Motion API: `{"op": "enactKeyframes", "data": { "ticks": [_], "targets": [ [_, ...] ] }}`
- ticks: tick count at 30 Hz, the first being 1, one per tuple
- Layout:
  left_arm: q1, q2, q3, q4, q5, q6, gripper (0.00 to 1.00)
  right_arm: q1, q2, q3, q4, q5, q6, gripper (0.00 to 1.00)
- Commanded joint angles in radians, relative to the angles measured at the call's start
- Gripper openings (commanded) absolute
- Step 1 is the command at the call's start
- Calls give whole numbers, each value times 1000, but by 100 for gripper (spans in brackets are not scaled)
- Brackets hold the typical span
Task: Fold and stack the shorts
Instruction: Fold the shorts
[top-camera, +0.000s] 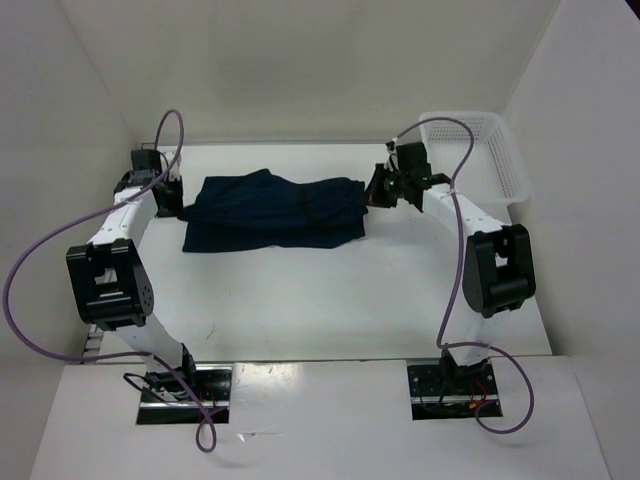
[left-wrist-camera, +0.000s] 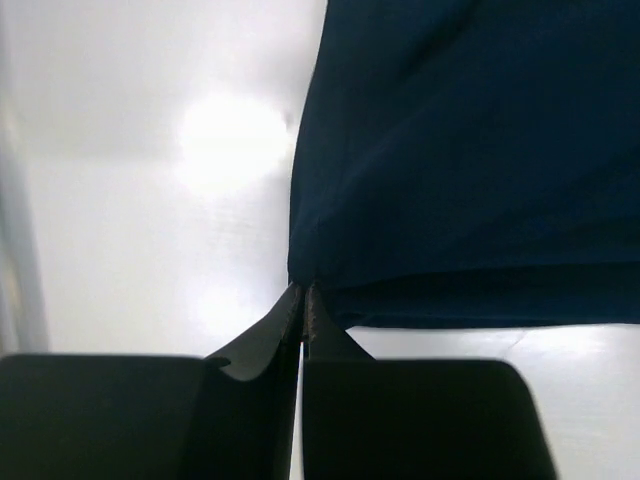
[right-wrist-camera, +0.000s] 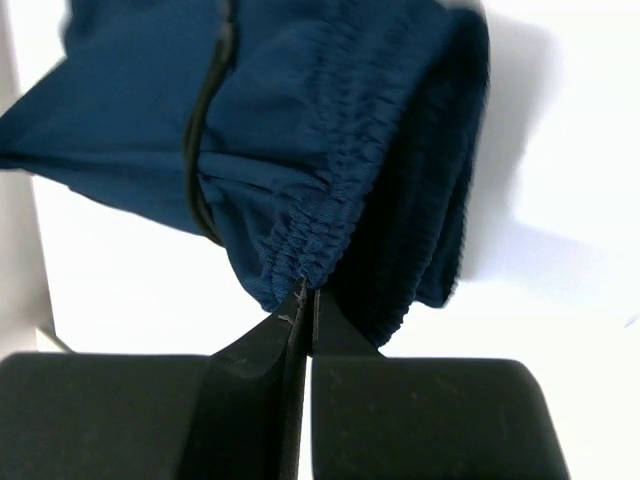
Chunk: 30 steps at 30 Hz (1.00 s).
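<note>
The dark navy shorts (top-camera: 272, 209) are being folded lengthwise across the far middle of the white table, stretched between my two grippers. My left gripper (top-camera: 172, 197) is shut on the left edge of the shorts; in the left wrist view the closed fingertips (left-wrist-camera: 303, 292) pinch a corner of the cloth (left-wrist-camera: 460, 150). My right gripper (top-camera: 378, 188) is shut on the right end; in the right wrist view the tips (right-wrist-camera: 305, 290) pinch the gathered elastic waistband (right-wrist-camera: 320, 130), with the dark drawstring (right-wrist-camera: 205, 100) running beside it.
A white plastic basket (top-camera: 482, 150) stands at the far right, just behind the right arm. White walls enclose the table on the left, back and right. Purple cables loop off both arms.
</note>
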Motion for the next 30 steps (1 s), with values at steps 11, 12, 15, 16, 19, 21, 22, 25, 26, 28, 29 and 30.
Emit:
{"op": "enactKeyframes", "data": {
  "ticks": [11,12,15,16,19,21,22,25,26,28,29,30],
  "targets": [
    [25,34,-232,52,-64,4,0,13,108,-182,43,14,93,7],
    [25,34,-232,52,-64,4,0,13,109,-182,43,1,93,10],
    [25,34,-242,40,-53,4,3,13,118,-182,43,-13,103,38],
    [25,34,-242,40,-53,4,6,13,118,-194,32,-13,103,47],
    [25,10,-231,-4,-11,4,18,13,86,-217,23,-1,132,62],
    [25,-10,-214,-44,17,4,25,13,55,-239,23,20,181,66],
    [25,-10,-202,-60,37,4,30,13,55,-263,38,20,198,66],
    [46,-20,-111,-109,135,4,42,24,72,-260,65,20,225,69],
    [47,-20,-75,-109,173,4,45,35,88,-245,27,51,225,69],
    [47,2,-44,-62,184,4,51,49,139,-205,0,79,225,69],
    [47,17,-29,-43,195,4,53,58,151,-205,0,79,225,69],
    [47,40,20,-32,195,4,55,58,171,-205,0,79,225,69]
  ]
}}
